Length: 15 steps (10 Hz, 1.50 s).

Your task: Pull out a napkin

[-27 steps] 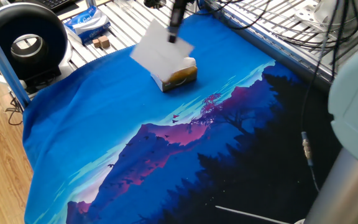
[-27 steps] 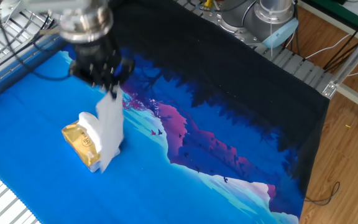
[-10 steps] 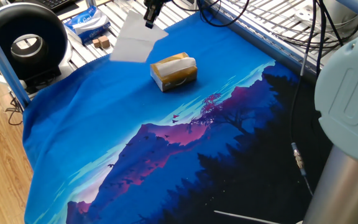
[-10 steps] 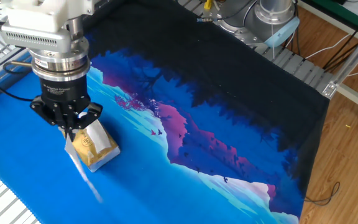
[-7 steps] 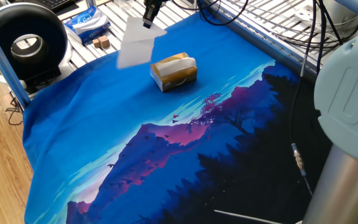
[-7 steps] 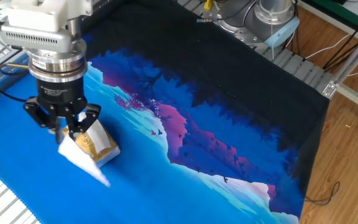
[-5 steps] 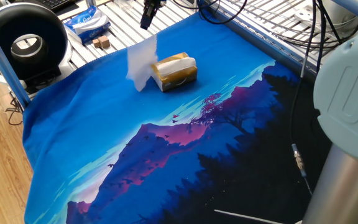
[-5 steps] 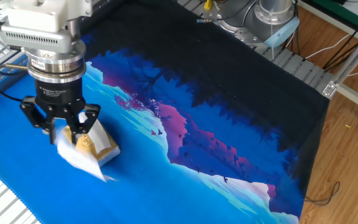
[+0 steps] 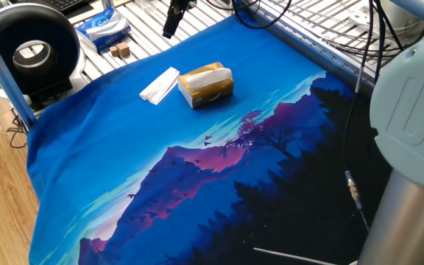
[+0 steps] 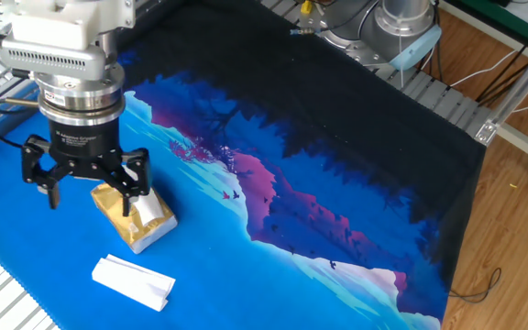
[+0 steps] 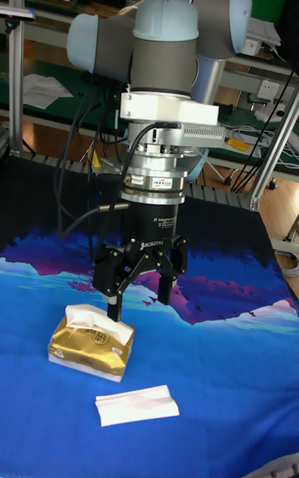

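Napkin: thin white folded tissue sheet (image 10: 134,280) lies flat on my blue printed surface (image 10: 273,266), near the golden-yellow rectangular tissue pack (image 10: 133,215), at its 9 o'clock.
Hand: my hand (image 11: 139,290) hovers above the pack, fingers spread wide, gripping nothing.

napkin (image 10: 133,280) released and fallen flat onto the cloth (loosely folded), gripper (image 10: 88,190) now spread open above pack

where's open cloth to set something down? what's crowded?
Free: the wide cloth from the tissue pack across the purple mountains to the dark forest. Crowded: the corner where the napkin lies beside the pack under the gripper, jaws open. Blue packet and small blocks sit off the cloth.
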Each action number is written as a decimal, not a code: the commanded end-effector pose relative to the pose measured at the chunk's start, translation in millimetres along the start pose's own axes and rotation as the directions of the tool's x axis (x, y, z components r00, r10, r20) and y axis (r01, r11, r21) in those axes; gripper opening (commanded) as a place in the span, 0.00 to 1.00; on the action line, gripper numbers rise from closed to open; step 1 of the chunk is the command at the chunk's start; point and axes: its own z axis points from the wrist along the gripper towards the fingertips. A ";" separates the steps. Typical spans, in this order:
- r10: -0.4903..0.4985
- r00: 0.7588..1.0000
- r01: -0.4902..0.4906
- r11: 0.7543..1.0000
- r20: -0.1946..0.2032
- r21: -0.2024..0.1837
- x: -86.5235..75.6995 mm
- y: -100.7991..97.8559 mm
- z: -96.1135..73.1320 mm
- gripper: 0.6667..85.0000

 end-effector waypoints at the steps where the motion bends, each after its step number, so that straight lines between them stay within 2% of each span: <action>1: 0.066 0.998 -0.067 0.997 -0.016 -0.044 4.9 10.2 -1.8 1.00; 3: 0.113 0.993 -0.116 0.991 -0.047 -0.069 14.1 18.7 -4.4 0.94; 4: 0.128 0.990 -0.133 0.989 -0.066 -0.068 18.5 19.5 -4.6 0.81; 5: 0.163 0.983 -0.170 0.982 -0.079 -0.087 19.2 26.2 -5.0 0.68; 6: 0.214 0.971 -0.225 0.969 -0.109 -0.100 22.0 34.2 -6.5 0.30; 7: 0.242 0.959 -0.254 0.964 -0.147 -0.074 30.3 32.8 -9.1 0.01; 8: 0.248 0.955 -0.262 0.962 -0.163 -0.070 35.0 33.1 -10.9 0.00; 9: 0.263 0.949 -0.280 0.956 -0.174 -0.083 37.2 37.4 -13.4 0.00; 12: 0.265 0.951 -0.280 0.957 -0.160 -0.078 33.9 35.3 -13.4 0.00; 15: 0.256 0.949 -0.269 0.962 -0.182 -0.048 41.9 29.0 -13.4 0.00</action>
